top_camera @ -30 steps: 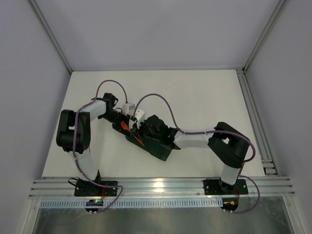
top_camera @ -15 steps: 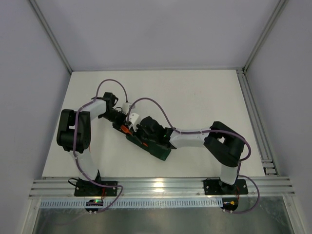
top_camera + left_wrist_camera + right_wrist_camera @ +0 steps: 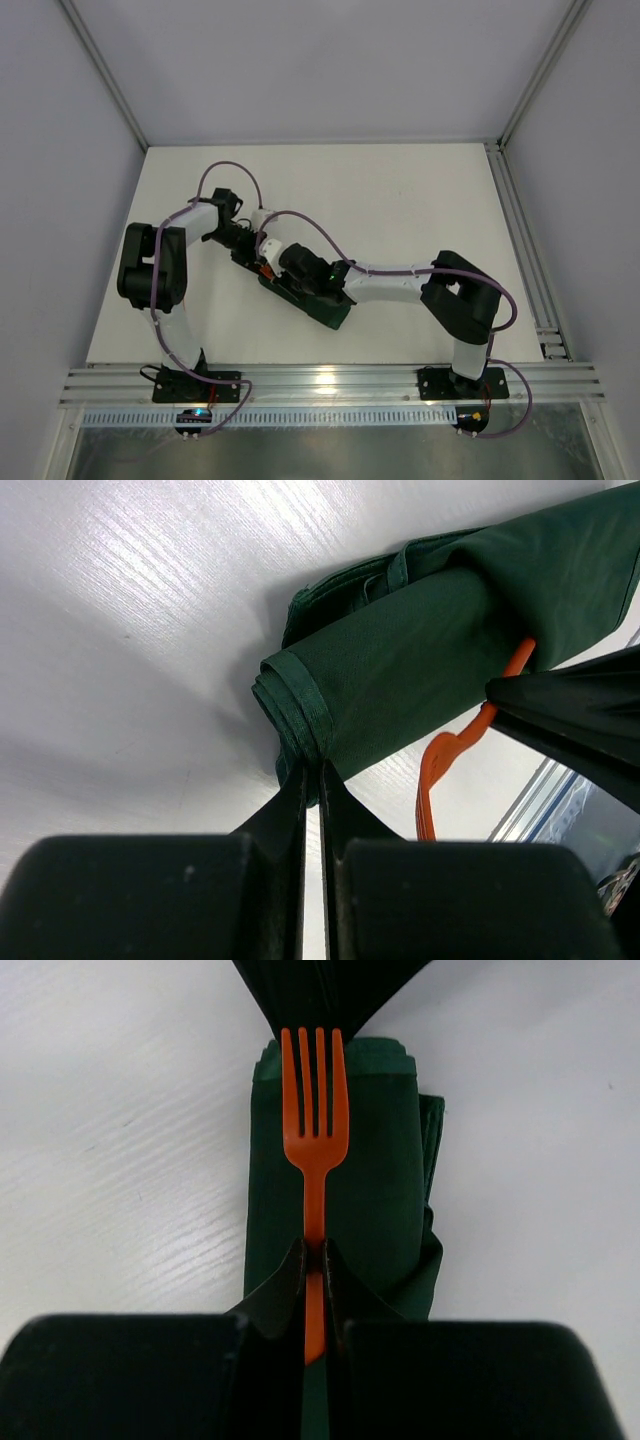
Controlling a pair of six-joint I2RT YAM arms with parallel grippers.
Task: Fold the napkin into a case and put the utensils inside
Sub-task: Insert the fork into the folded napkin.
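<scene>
The dark green napkin (image 3: 318,300) lies folded as a narrow case (image 3: 372,1190), running diagonally on the table. My left gripper (image 3: 312,770) is shut on the hemmed edge at the case's upper-left end (image 3: 295,710). My right gripper (image 3: 313,1250) is shut on the handle of an orange fork (image 3: 314,1110), one of the utensils. The fork lies lengthwise over the case, its tines pointing at the end pinched by the left fingers (image 3: 320,995). From the left wrist view the fork (image 3: 440,765) shows beside the cloth, under the right gripper (image 3: 580,720). In the top view both grippers (image 3: 252,258) (image 3: 278,268) meet at that end.
The white table (image 3: 400,200) is bounded by an aluminium rail (image 3: 520,240) on the right and a rail (image 3: 330,380) along the near edge. Purple cables (image 3: 300,205) loop above both wrists.
My left gripper has closed on the case's end. The right arm has carried the fork down toward the case.
</scene>
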